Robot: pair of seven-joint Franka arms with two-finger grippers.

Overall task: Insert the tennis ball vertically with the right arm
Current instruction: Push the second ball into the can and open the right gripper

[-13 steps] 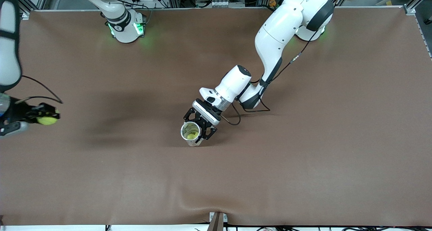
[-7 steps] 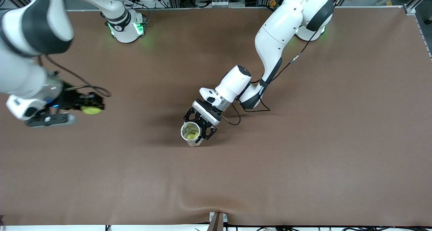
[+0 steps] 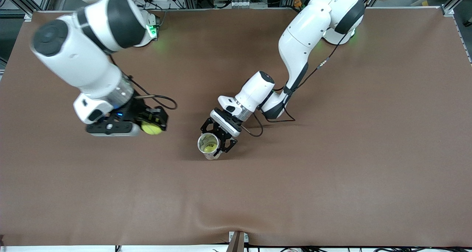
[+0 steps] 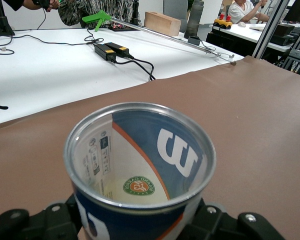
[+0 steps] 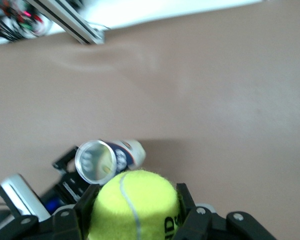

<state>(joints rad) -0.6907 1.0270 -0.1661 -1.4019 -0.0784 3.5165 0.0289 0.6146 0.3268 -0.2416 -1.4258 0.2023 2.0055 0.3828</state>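
Note:
My right gripper (image 3: pixel 152 126) is shut on a yellow-green tennis ball (image 3: pixel 151 128) and holds it in the air above the mat, toward the right arm's end from the can. In the right wrist view the ball (image 5: pixel 134 205) fills the space between the black fingers. My left gripper (image 3: pixel 218 138) is shut on a clear tennis ball can (image 3: pixel 209 146) with a blue and white label, standing upright mid-table with its mouth open upward. The left wrist view looks into the can (image 4: pixel 139 165). The can also shows in the right wrist view (image 5: pixel 102 159).
A brown mat (image 3: pixel 332 171) covers the whole table. The left arm's cable (image 3: pixel 258 128) loops in the air beside its wrist. A white table with cables and tools (image 4: pixel 49 60) shows past the mat's edge in the left wrist view.
My right arm has swung in from the right arm's end of the table toward the can, carrying the ball. The left arm and the can have not moved.

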